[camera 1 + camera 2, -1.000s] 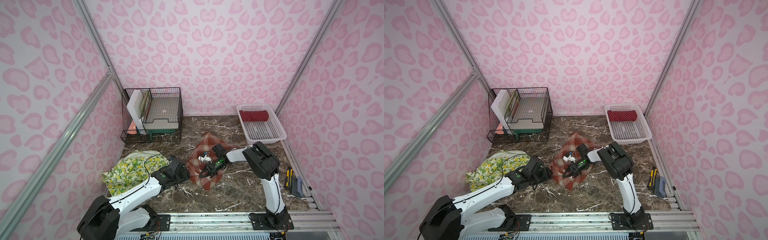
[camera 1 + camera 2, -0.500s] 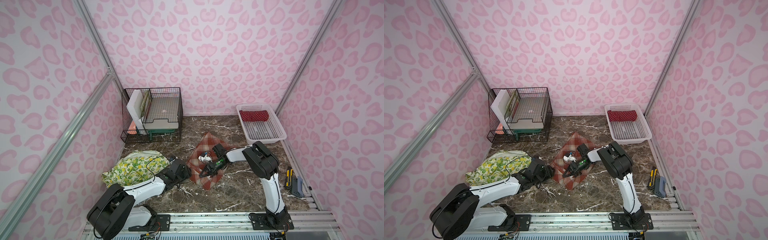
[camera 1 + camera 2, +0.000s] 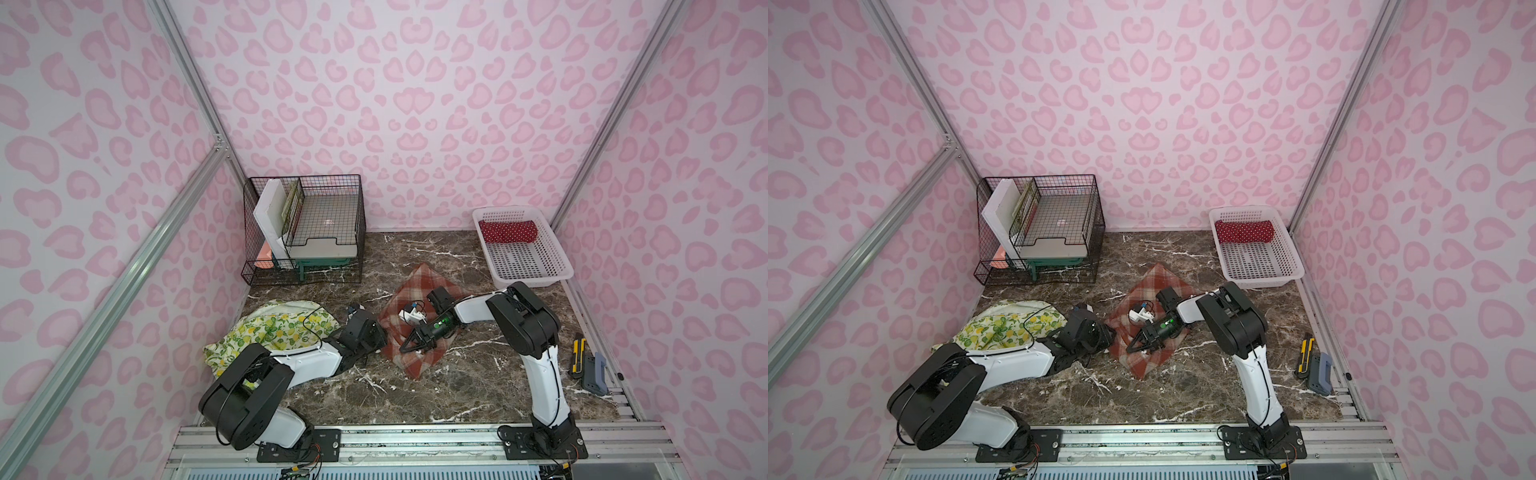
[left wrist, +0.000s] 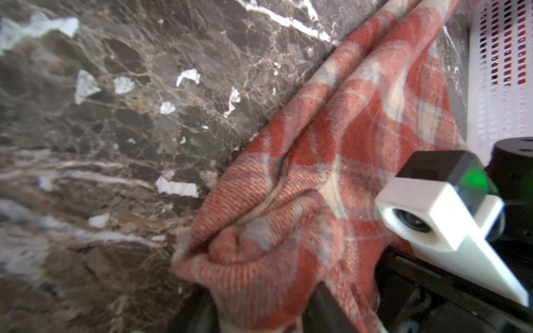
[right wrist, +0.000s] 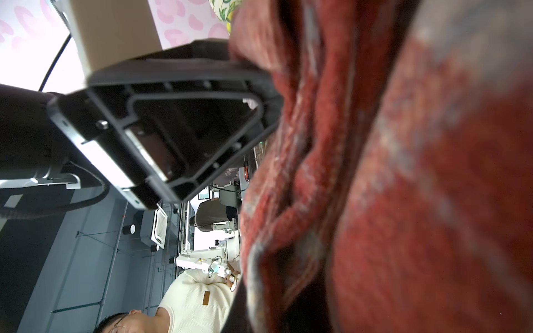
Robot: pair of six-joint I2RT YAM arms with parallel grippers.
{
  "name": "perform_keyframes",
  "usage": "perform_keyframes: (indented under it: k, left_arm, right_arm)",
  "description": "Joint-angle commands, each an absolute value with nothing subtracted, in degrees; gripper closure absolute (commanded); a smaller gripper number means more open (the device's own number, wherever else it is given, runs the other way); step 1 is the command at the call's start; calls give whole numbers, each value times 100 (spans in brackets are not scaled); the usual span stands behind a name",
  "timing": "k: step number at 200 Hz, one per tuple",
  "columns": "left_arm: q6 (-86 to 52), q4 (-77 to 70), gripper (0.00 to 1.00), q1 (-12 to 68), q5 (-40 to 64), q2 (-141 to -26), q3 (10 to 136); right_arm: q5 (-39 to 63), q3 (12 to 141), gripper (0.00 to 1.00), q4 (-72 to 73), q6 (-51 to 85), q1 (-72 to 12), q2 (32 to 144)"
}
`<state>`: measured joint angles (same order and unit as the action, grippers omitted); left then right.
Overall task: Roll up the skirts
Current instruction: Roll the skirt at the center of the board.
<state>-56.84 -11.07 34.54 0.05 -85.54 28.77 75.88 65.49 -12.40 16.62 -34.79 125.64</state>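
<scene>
Your left gripper (image 4: 261,305) is at the left edge of the rust-red and beige plaid skirt (image 3: 419,282). The plaid skirt lies mostly flat, turned like a diamond, in the middle of the dark brown marble-patterned tabletop (image 3: 415,395).

In the left wrist view a bunched corner of the plaid sits between the two black fingers (image 4: 326,308). They look clamped on it, though the frame edge cuts off the tips.

Your right gripper (image 3: 409,345) lies low on the near half of the same skirt. Its jaws are together, and a raised fold of plaid is gathered against the one finger (image 5: 178,129) that the right wrist view shows.

The cream skirt with yellow lemons and green leaves (image 3: 270,328) lies crumpled and unrolled at the table's left side, beside your left arm. The red skirt with small white polka dots (image 3: 507,231) lies rolled at the far end of the white perforated plastic basket (image 3: 523,262), which stands in the far right corner.
</scene>
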Motion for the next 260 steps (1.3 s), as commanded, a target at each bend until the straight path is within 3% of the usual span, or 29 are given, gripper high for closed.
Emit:
perform_keyframes:
  k: [1,44,87,112,133,178,200,225,260]
  left_arm:
    - [-5642,666,100,3445,-114,-8643,2921]
    - [-5547,1259,100,3462,-408,-8106,3192]
    - [-5644,1861,100,3788,-643,-7874,3494]
    - [-5756,2073,100,3940,-759,-7706,3533]
    - [-5866,2145,100,4024,-813,-7545,3453]
    - [-6033,2134,100,4122,-827,-7379,3245]
    - [-6072,2096,100,4120,-800,-7349,3149]
    - [-6100,2048,100,4120,-747,-7271,3080]
    - [-6097,2117,100,4121,-773,-7062,3041]
  right_arm:
    - [5767,6366,85,-1763,1353,-3411,12473]
    - [4412,5931,58,-2110,1560,-3494,11459]
    - [2637,5921,50,-2824,1610,-4069,10217]
    - [382,6207,47,-3597,1816,-4822,9632]
    - [-1319,6271,55,-4045,2071,-5629,9338]
    - [-1049,5522,77,-2559,2091,-6881,8461]
    - [-1049,5545,82,-2058,2070,-7429,8480]
    - [-801,5477,81,-1520,1978,-7747,8799]
    - [-963,5287,60,-1045,1709,-7766,9195]
